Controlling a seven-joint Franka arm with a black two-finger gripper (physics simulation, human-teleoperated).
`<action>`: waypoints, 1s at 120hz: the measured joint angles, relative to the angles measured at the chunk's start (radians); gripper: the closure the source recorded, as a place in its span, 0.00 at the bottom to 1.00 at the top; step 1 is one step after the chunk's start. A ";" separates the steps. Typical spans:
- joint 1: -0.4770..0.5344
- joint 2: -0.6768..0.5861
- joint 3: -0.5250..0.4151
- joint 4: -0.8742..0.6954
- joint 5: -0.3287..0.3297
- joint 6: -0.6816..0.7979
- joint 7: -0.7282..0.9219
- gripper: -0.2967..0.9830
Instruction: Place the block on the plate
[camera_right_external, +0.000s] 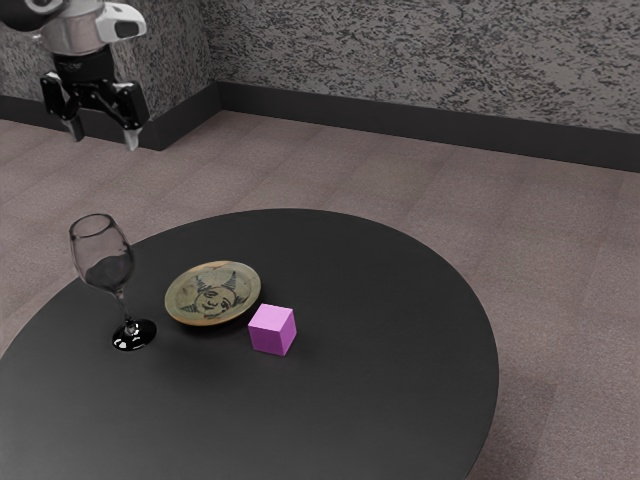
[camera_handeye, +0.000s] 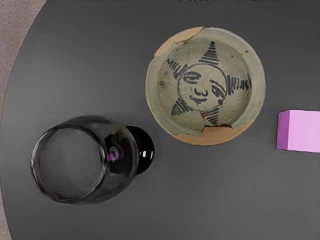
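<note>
High over the far side of the table, at the exterior view's upper left, my gripper (camera_right_external: 102, 138) hangs open, its two fingers well apart and nothing between them. A pink-purple block (camera_right_external: 272, 330) rests on the dark tabletop beside the plate (camera_right_external: 214, 293), off it toward the exterior view's right. The plate is round, greenish with a brown rim and a painted face. In the wrist view the plate (camera_handeye: 205, 85) is seen whole, and the block (camera_handeye: 301, 131) is cut by the picture's edge.
A clear wine glass (camera_right_external: 104, 262) stands upright on the round black table (camera_right_external: 380, 400), close to the plate on the side away from the block. The wrist view looks down on the same glass (camera_handeye: 85, 160). Walls stand beyond the table.
</note>
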 joint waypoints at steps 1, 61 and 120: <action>0.000 0.000 0.000 0.000 0.000 0.001 -0.001 0.23; -0.099 0.133 -0.020 -0.183 -0.103 0.223 -0.074 0.23; -0.111 0.356 -0.063 -0.312 -0.208 0.533 -0.178 0.23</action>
